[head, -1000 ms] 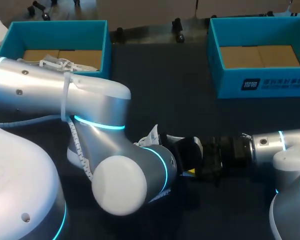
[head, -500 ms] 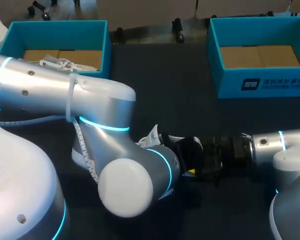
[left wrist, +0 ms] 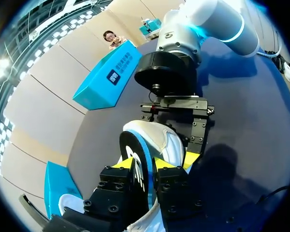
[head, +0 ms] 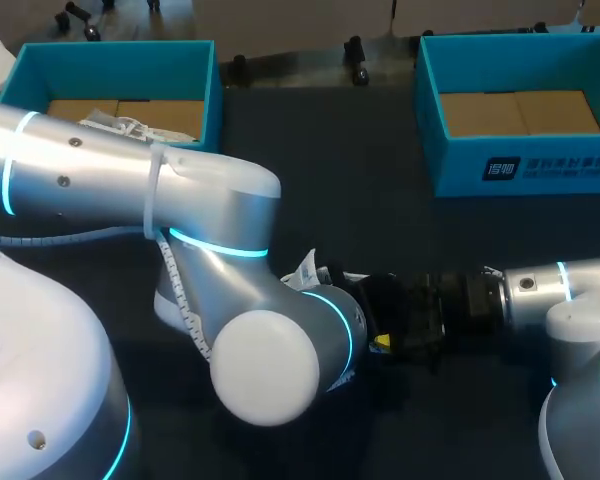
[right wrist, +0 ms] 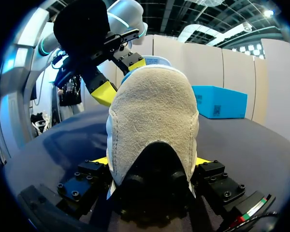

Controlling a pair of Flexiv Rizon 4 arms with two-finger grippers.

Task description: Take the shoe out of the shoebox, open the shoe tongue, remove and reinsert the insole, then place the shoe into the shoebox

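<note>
Left arm (head: 100, 175) and right arm (head: 572, 284) are thick, smooth silver tubes with rounded joint caps (head: 265, 368) and glowing cyan rings (head: 218, 248). A white cable tie (head: 153, 195) and white spiral-wrapped cable (head: 183, 298) sit on the left arm. Left gripper (left wrist: 143, 164) and right gripper (right wrist: 151, 161) are black, blocky, screw-studded, with yellow fingertips (left wrist: 123, 163)

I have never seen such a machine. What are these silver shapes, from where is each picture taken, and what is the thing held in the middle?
The silver shapes are two robot arms: the left arm and the right arm. One picture looks down from above on a dark table with two blue boxes, the left box and the right box. The two round pictures come from cameras on the wrists. Each arm ends in a gripper with yellow fingertips. The left gripper and the right gripper both clamp one shoe.
</note>
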